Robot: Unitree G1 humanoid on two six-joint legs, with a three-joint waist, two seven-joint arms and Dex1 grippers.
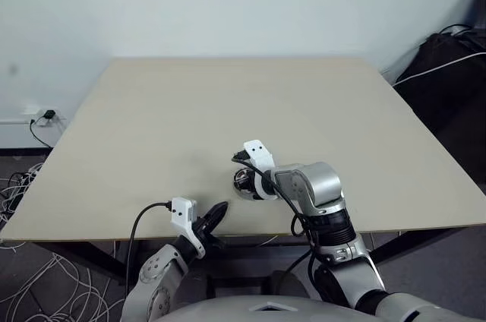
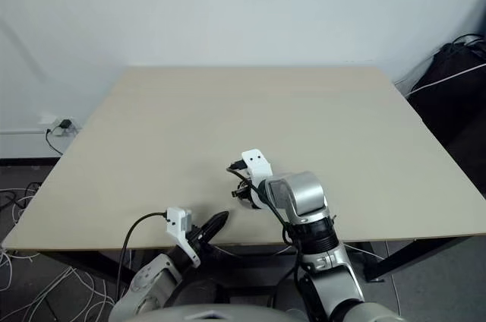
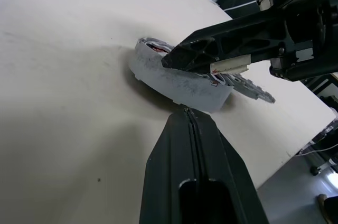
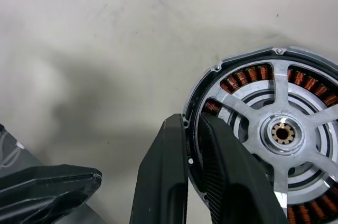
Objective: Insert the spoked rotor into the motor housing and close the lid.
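Note:
The spoked rotor (image 4: 282,134), silver with a small central hub, sits over the motor housing (image 4: 244,77), whose copper windings show between the spokes. The stack rests near the table's front edge (image 1: 244,183), and in the left wrist view it is a grey drum (image 3: 174,78). My right gripper (image 4: 191,123) points down and is shut on the rotor's rim, one finger outside and one inside. A notched grey disc, the lid (image 3: 253,89), lies on the table just to the right of the stack. My left gripper (image 1: 220,210) is shut and empty, pointing at the stack from the table's front edge.
The beige table (image 1: 228,109) stretches wide and bare behind the stack. Its front edge (image 1: 114,232) runs just under my left gripper. Loose cables (image 1: 30,276) lie on the floor at the left, and a black bag (image 1: 448,56) sits at the back right.

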